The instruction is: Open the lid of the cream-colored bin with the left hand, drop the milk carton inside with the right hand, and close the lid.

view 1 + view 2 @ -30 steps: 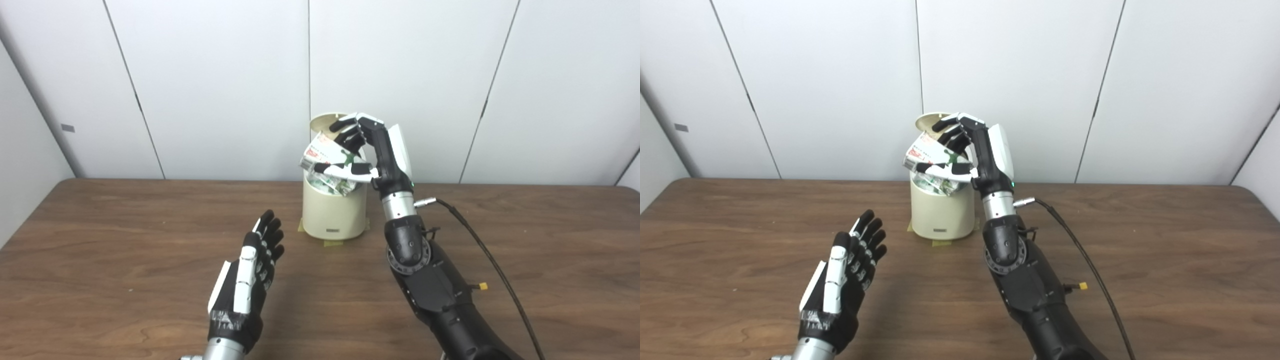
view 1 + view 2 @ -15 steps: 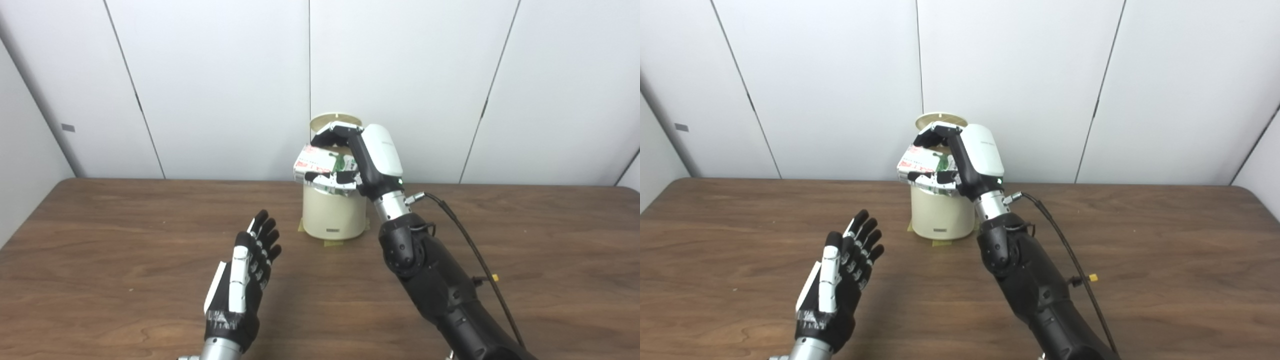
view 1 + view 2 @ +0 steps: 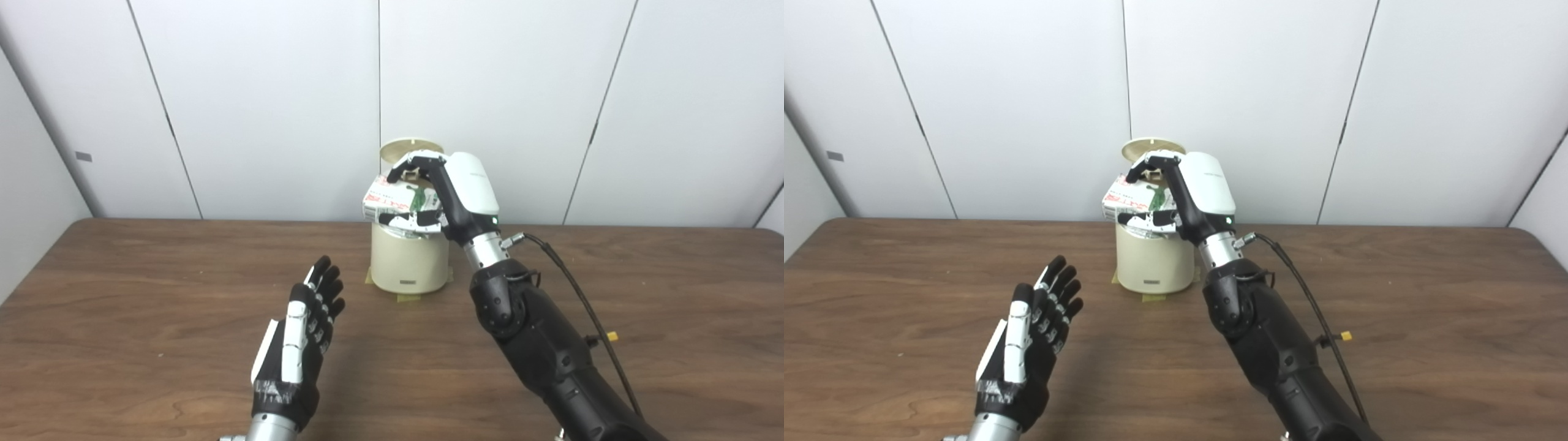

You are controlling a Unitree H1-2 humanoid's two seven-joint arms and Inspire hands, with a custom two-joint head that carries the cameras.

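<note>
Right hand (image 3: 450, 193) grips the milk carton (image 3: 397, 203), holding it on its side across the mouth of the cream-colored bin (image 3: 409, 260), whose round lid (image 3: 409, 147) stands tipped up behind. Crumpled white card carries red and green print, too small to read. Smooth and cylindrical, the bin bears a small dark label low on its front. Left hand (image 3: 300, 343) hovers empty, fingers spread, above the wood-grain table (image 3: 153, 343).

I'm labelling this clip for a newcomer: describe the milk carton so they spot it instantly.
At the far middle of the brown wooden table stands a cream-coloured round bin, lid up. Lying across its mouth, gripped by the right hand, is the white carton with red and green print.
</note>
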